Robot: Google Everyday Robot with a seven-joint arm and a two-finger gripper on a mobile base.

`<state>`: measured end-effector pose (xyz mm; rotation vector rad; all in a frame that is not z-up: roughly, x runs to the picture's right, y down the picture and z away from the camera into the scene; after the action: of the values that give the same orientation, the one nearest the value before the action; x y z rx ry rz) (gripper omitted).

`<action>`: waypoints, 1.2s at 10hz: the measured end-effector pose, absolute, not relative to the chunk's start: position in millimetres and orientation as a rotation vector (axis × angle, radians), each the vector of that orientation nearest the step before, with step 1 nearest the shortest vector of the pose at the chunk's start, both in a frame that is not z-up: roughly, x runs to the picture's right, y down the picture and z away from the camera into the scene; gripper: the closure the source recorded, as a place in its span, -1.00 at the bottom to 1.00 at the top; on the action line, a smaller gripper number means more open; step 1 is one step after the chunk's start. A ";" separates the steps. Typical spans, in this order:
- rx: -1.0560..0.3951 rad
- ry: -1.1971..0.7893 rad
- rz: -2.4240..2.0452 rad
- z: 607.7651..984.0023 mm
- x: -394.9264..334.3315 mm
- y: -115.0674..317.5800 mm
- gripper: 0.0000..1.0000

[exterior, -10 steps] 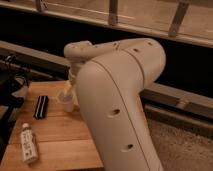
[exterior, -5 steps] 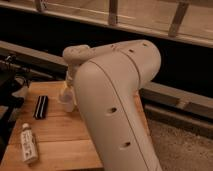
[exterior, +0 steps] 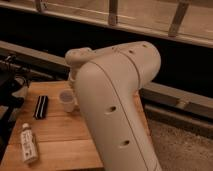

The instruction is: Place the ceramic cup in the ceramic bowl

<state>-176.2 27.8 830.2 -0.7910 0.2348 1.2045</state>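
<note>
Hanging at the cup's [exterior: 66,100] 2 o'clock near the surface's [exterior: 60,135] 12 o'clock edge, the tool [exterior: 73,90] seems placed for a grasp, though I cannot tell whether it grips; the bowl is out of sight.

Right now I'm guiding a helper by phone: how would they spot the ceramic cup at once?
Find the wooden table beside the big white robot arm. The ceramic cup stands at its far side, against the arm, the gripper right beside it. It is small, white and open-topped, unlike the flat dark block and the labelled white tube.
</note>
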 end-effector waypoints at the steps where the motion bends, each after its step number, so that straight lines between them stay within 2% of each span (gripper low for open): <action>1: -0.792 0.240 1.199 830.6 -177.6 29.1 0.72; 2: -0.795 0.242 1.204 830.5 -172.0 30.0 0.60; 8: -0.820 0.206 1.201 831.6 -185.3 26.8 -0.57; 12: -0.814 0.138 1.156 807.9 -208.3 9.8 -0.60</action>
<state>-208.3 9.8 807.9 -0.8139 0.1381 1.1556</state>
